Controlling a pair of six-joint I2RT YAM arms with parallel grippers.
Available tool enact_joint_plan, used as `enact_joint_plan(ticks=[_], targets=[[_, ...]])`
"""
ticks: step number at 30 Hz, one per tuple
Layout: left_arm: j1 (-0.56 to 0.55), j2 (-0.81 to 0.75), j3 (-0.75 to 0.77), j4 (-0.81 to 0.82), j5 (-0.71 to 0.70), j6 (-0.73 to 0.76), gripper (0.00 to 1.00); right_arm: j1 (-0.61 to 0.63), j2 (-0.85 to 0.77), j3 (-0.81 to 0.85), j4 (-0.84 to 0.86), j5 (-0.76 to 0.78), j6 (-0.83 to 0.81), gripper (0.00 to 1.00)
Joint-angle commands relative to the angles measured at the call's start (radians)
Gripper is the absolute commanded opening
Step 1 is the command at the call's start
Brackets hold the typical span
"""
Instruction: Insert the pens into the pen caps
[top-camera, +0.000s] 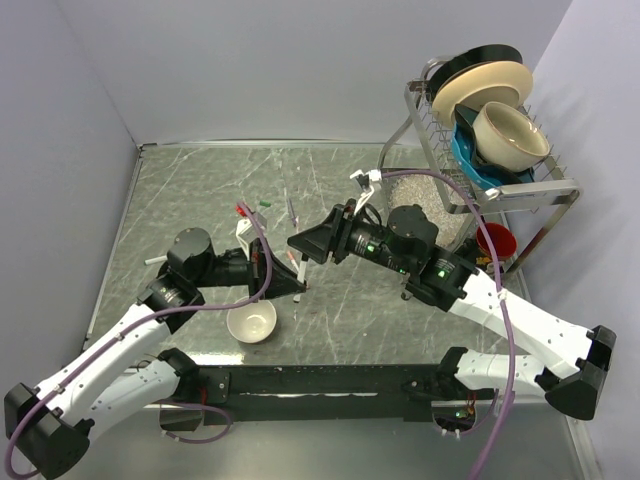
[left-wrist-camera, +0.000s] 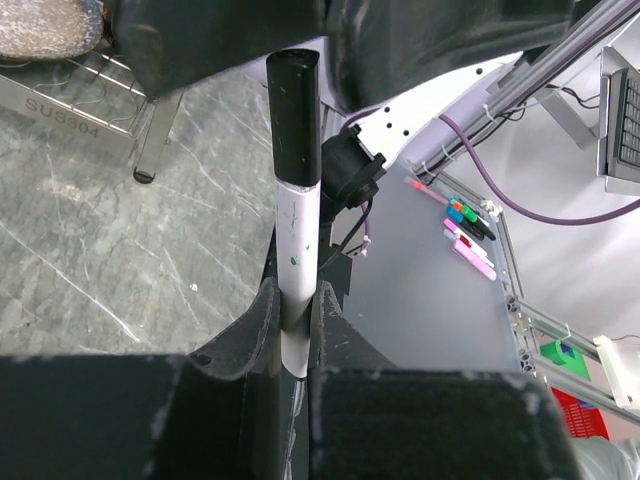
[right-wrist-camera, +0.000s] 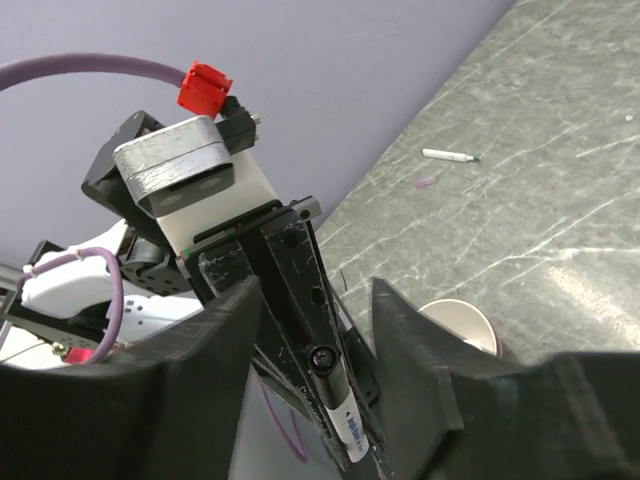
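Left fingers: clenched on the lower barrel of a pen, which stands up out of them.
Cap: black, on the pen's far end; it looks seated, though I cannot tell if it is fully home.
Right fingers: spread, one on each side of the capped end, touching neither it nor the barrel.
Key relation: the pen's long axis stands crosswise to the right fingers, which come at its capped end from the side.
Held pen's place: above the worktop mid-scene, just behind the bowl.
Pens counted: one held; one spare lying flat by the left arm, well away from the right.
Other bits: a red piece, a green piece and a thin stick beyond both fingers; too small to tell pen from cap.
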Motion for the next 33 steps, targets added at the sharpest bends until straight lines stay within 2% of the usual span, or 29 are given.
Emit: enact_joint_plan(ticks=[1, 2, 7, 10, 11, 13, 22, 28, 33], targets=[[0.002, 0.007, 0.023, 0.03, 0.025, 0.016, 0.01, 0.003, -0.017, -0.024, 0.07, -0.035, 0.0, 0.48], [0.002, 0.009, 0.023, 0.032, 0.024, 0.016, 0.01, 0.003, -0.019, -0.031, 0.078, -0.044, 0.002, 0.42], [0.002, 0.018, 0.033, 0.035, 0.014, 0.019, 0.01, 0.003, -0.023, -0.081, 0.09, -0.061, 0.02, 0.35], [0.002, 0.026, 0.039, 0.039, 0.002, 0.019, 0.01, 0.006, -0.039, -0.121, 0.104, -0.059, 0.025, 0.17], [0.003, 0.029, 0.039, 0.045, 0.001, 0.016, 0.01, 0.008, -0.043, -0.129, 0.107, -0.061, 0.023, 0.07], [0.002, 0.044, 0.046, 0.058, -0.004, 0.01, 0.01, 0.009, -0.049, -0.147, 0.107, -0.071, 0.015, 0.0], [0.002, 0.118, 0.094, 0.1, -0.018, 0.004, 0.01, 0.02, -0.083, -0.242, 0.104, -0.102, 0.002, 0.0], [0.003, 0.145, 0.092, 0.22, -0.053, -0.056, 0.01, 0.038, -0.1, -0.342, 0.179, -0.101, 0.049, 0.0], [0.005, 0.179, 0.102, 0.242, -0.107, -0.04, 0.01, 0.052, -0.1, -0.397, 0.246, -0.134, 0.086, 0.0]])
